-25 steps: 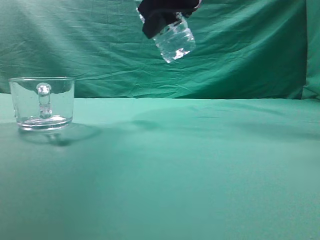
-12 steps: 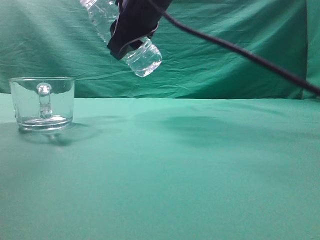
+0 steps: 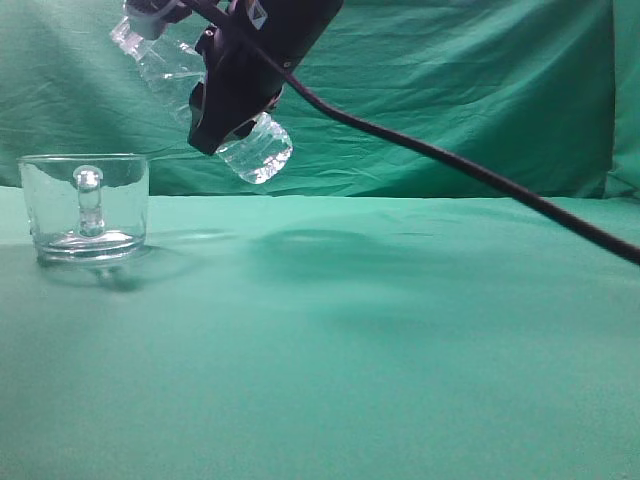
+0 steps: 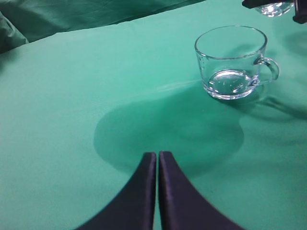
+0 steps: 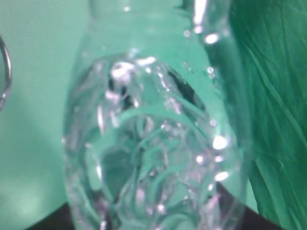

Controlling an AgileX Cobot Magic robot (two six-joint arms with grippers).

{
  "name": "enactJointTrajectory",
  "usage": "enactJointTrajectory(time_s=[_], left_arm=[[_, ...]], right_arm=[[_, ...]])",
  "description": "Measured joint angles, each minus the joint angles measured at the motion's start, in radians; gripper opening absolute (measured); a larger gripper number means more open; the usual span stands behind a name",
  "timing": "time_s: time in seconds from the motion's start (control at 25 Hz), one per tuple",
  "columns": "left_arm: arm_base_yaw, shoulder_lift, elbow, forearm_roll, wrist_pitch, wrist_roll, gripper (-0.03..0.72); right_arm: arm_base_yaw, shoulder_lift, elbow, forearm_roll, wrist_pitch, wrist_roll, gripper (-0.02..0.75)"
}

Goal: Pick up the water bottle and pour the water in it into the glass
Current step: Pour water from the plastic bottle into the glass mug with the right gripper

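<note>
The clear glass [image 3: 85,207] with a looped handle stands on the green cloth at the left. It also shows in the left wrist view [image 4: 233,62], upper right. My right gripper [image 3: 228,105] is shut on the water bottle [image 3: 255,152] and holds it in the air, tilted with its neck up and to the left, above and right of the glass. The bottle fills the right wrist view [image 5: 153,139], blurred, with clear water in its body. My left gripper [image 4: 157,155] is shut and empty, low over the cloth, well short of the glass.
A green cloth [image 3: 380,330] covers the table, with a green backdrop [image 3: 480,100] behind. The right arm's black cable [image 3: 470,172] slants down to the right edge. The glass rim shows at the left edge of the right wrist view [image 5: 4,72].
My right gripper has carried the bottle leftward and downward toward the glass, tilting it further so the neck points left. The glass has not moved.
</note>
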Motion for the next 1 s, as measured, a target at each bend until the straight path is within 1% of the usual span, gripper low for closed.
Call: enactJointTrajectory(time_s=[0.32, 0.56, 0.76, 1.0], left_arm=[[0.000, 0.000, 0.000, 0.000, 0.000, 0.000, 0.000], [0.000, 0.000, 0.000, 0.000, 0.000, 0.000, 0.000], [0.000, 0.000, 0.000, 0.000, 0.000, 0.000, 0.000], [0.000, 0.000, 0.000, 0.000, 0.000, 0.000, 0.000]], right_arm=[[0.000, 0.013, -0.013, -0.215, -0.044, 0.000, 0.318], [0.000, 0.013, -0.013, -0.267, -0.059, 0.000, 0.318], [0.000, 0.018, -0.015, -0.351, -0.075, 0.000, 0.318], [0.000, 0.047, -0.021, -0.398, -0.084, 0.000, 0.318]])
